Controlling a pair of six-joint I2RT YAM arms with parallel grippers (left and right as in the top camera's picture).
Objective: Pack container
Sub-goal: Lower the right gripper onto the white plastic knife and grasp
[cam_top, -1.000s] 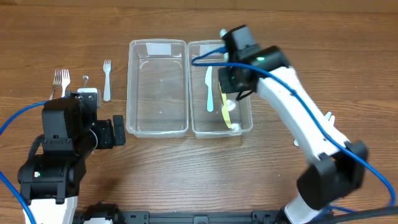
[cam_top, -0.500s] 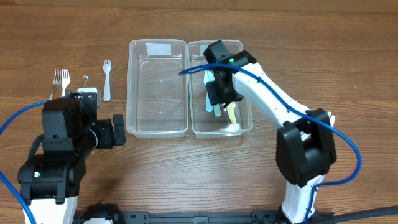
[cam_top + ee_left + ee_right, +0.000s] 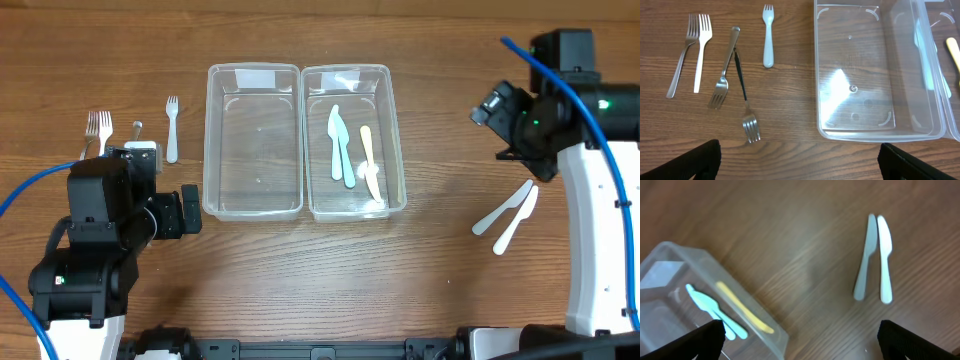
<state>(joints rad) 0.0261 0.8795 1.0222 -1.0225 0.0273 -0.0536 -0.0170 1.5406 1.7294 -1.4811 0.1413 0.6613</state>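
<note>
**Progress:** partial. The right container [image 3: 350,85], at bench centre toward the far edge, holds plastic knives [image 3: 337,140]. These appear to be two overlapping pale blue-green ones and one yellow. The left container [image 3: 253,150], touching it, is empty.

**Remaining:** two white knives [image 3: 503,208] near the right edge and five forks [image 3: 723,75] near the left edge.

**End effectors:** the right end effector [image 3: 800,342] and the left end effector [image 3: 800,160] are both spread wide and grip nothing.

**Obscured:** in the overhead view the left arm covers several forks. The wrist views show only the fingertips.
</note>
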